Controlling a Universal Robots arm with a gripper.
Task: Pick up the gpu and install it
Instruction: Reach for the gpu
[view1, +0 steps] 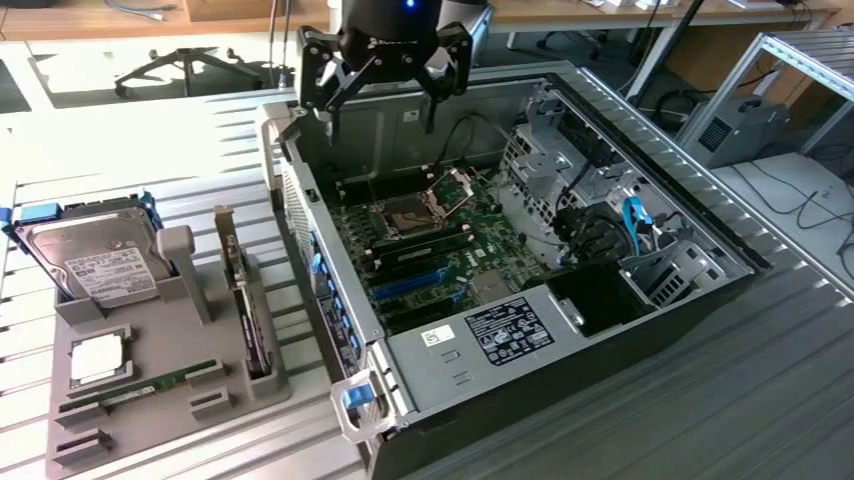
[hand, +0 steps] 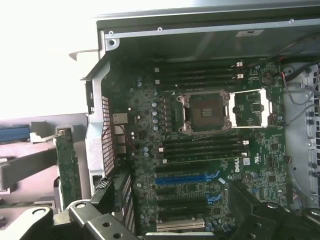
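- A gray holder (view1: 147, 400) is sitting on the tabletop (view1: 747, 400) in the lower left of the frame.
- A thin green memory stick (view1: 140, 383) is lying in a slot near the front of the holder. A small square chip (view1: 96, 360) is lying just behind it.
- The gpu (view1: 248, 305) is standing on its long edge in a slot along the holder's right side, just beside the computer case (view1: 454, 385). Its silver end piece is pointing toward the far end.
- A silver hard drive (view1: 100, 265) with a white label is leaning in the holder at the middle left of the frame.
- The computer case is lying open in the middle of the frame. The green board (view1: 461, 255) inside is facing up, showing blue slots (view1: 400, 285) and a square socket (view1: 400, 215).
- The end effector (view1: 380, 100) is hanging over the far end of the case, at the top middle of the frame. Its fingers are spreading wide apart and holding nothing. It is staying well apart from the gpu.
- A black office chair (view1: 187, 65) is standing far back in the upper left.
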